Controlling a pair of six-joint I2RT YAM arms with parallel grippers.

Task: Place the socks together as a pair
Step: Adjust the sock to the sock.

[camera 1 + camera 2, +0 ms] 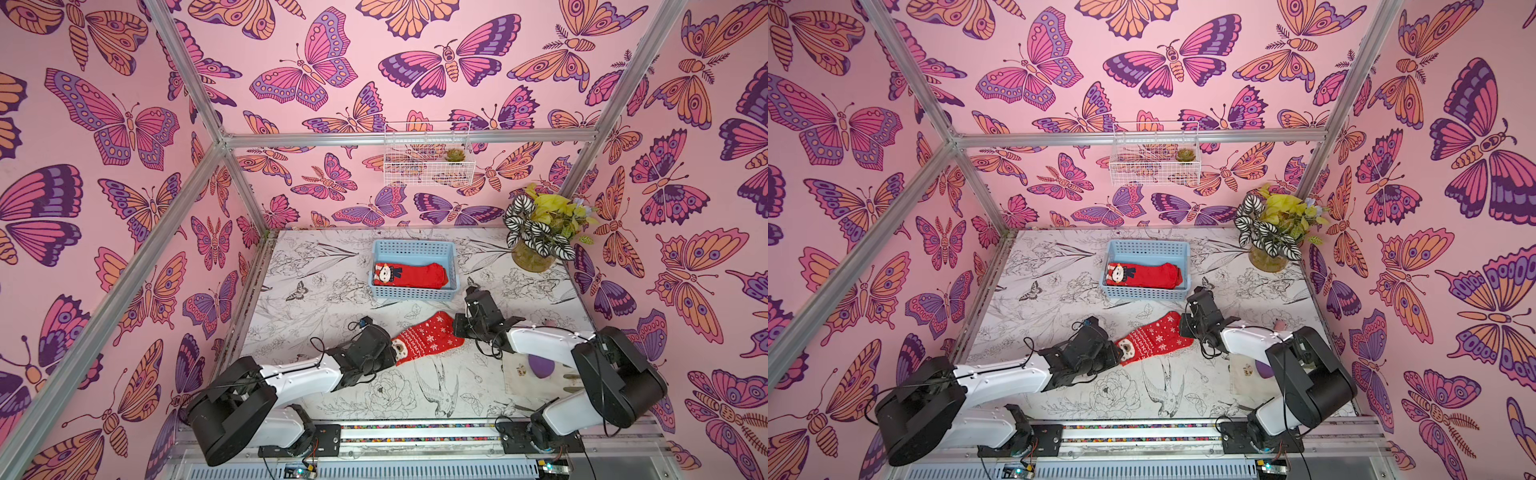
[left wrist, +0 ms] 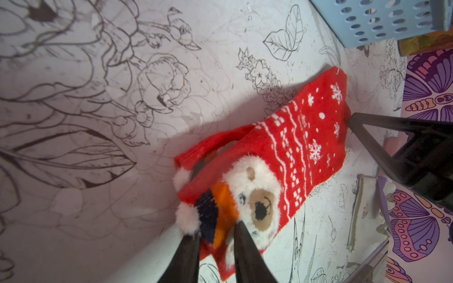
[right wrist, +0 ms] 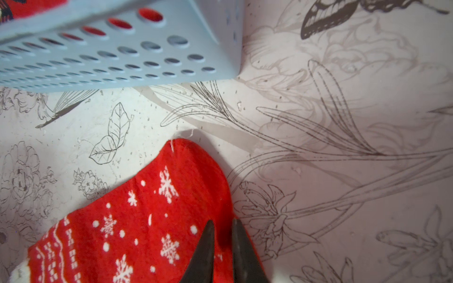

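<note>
Two red snowflake socks [image 1: 430,337] [image 1: 1158,338] lie stacked on the table, bear-face cuffs [image 2: 257,196] toward the left arm and toes toward the right arm. My left gripper [image 2: 215,232] is part open at the cuffs, with fluffy white trim and orange-navy fabric between its fingers. My right gripper [image 3: 223,224] is part open at the toe-end edge of the socks [image 3: 152,215], with a narrow strip of red fabric between its tips. A plain red sock [image 1: 415,275] [image 1: 1150,276] with a face cuff lies in the blue basket [image 1: 413,246].
The blue basket [image 3: 122,56] stands just behind the socks' toe end. A potted plant [image 1: 538,237] is at the back right. A white wire basket [image 1: 428,154] hangs on the back wall. A cloth with a purple object [image 1: 540,365] lies under the right arm.
</note>
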